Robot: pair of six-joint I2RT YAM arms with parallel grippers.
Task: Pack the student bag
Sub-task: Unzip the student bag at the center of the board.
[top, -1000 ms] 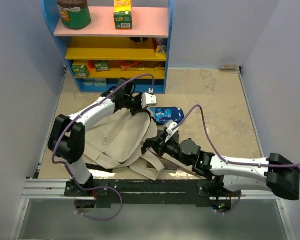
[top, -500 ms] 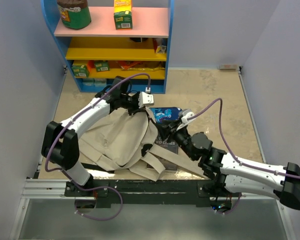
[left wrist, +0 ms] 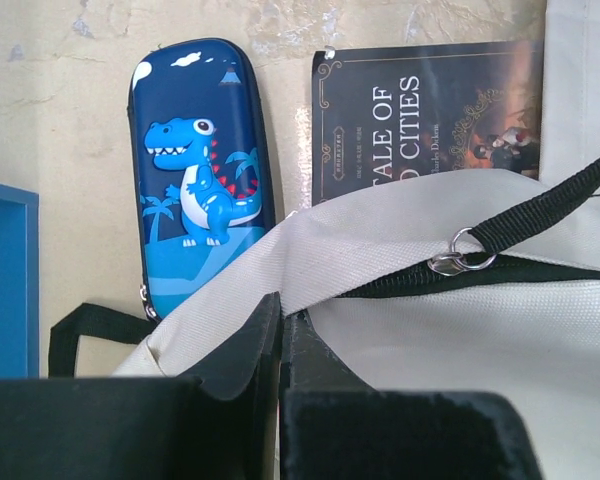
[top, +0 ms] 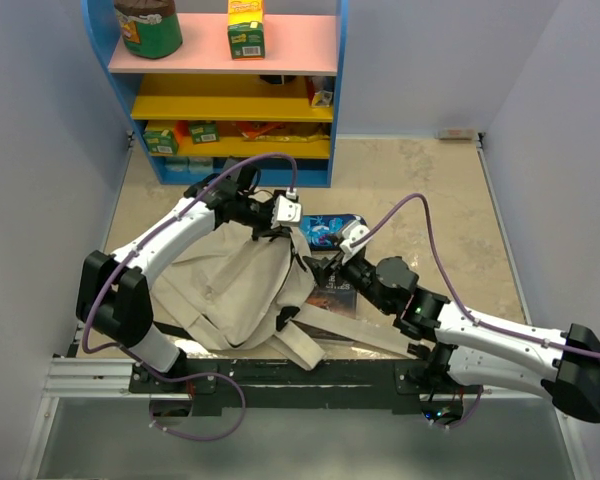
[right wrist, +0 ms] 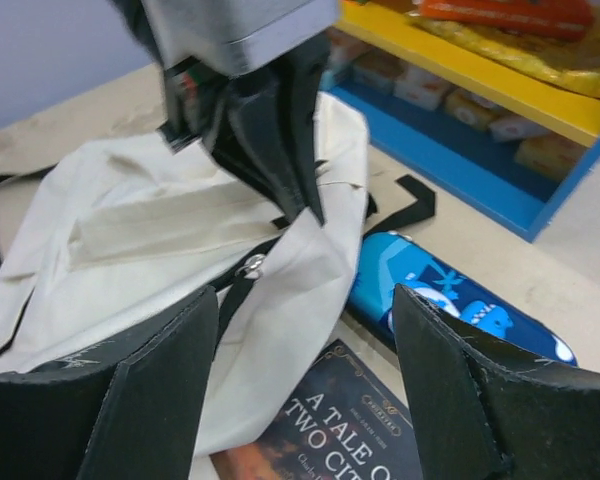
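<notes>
The student bag (top: 230, 285), a large beige canvas bag, lies slumped at the table's left-middle. My left gripper (top: 278, 222) is shut on the bag's top edge (left wrist: 380, 225) beside the black zipper, fingertips pinching the cloth (left wrist: 280, 312). A metal zip pull (left wrist: 460, 258) hangs just right of it. My right gripper (top: 325, 264) stands open above the bag's flap (right wrist: 300, 290) and a dark book, "A Tale of Two Cities" (right wrist: 335, 430), holding nothing. The book (top: 332, 293) lies flat, partly under the bag. A blue dinosaur pencil case (top: 330, 229) lies behind it.
A blue shelf unit (top: 230, 95) with boxes and packets stands at the back left; its base (right wrist: 480, 160) is close behind the pencil case. Beige straps (top: 315, 345) trail toward the near edge. Walls close in on the left and right.
My right gripper has opened and moved from the bag's near edge toward the bag's mouth. The bag lies about where it was, the book still partly showing. The left gripper stays shut on the cloth.
</notes>
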